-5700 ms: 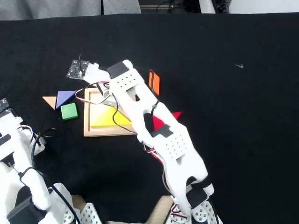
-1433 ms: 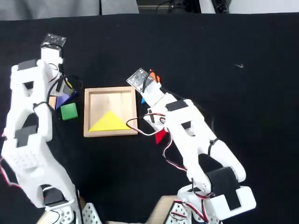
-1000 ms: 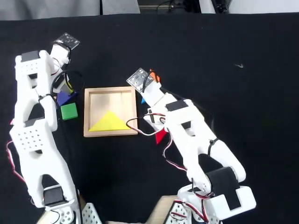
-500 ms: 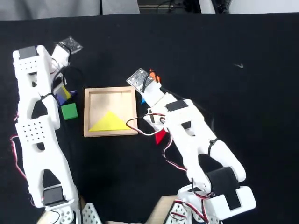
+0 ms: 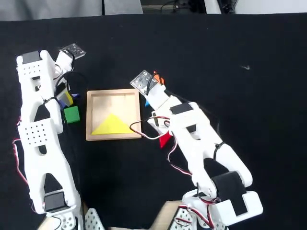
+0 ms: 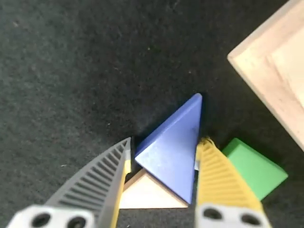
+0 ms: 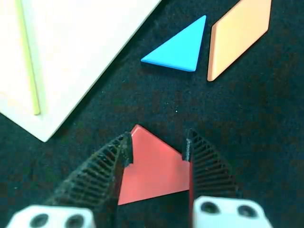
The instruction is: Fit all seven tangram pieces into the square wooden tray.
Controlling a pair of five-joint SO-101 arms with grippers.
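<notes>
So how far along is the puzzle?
Early days. Done: one yellow triangle lies in the tray. In hand: the left gripper straddles the blue triangle, the right gripper the red triangle. Left: those, plus green square, tan triangle, cyan triangle, orange parallelogram.

The light in the high view is bright and even. The black table [image 5: 240, 143] stays dark and the white arms [image 5: 41, 139] glow. In the right wrist view the wooden tray [image 7: 71, 47] looks washed out, nearly white. In the left wrist view the blue triangle [image 6: 173, 147] has a soft shine.

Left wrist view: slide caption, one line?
Left gripper, jaws open, straddles the blue triangle; green square and tray corner alongside.
</notes>
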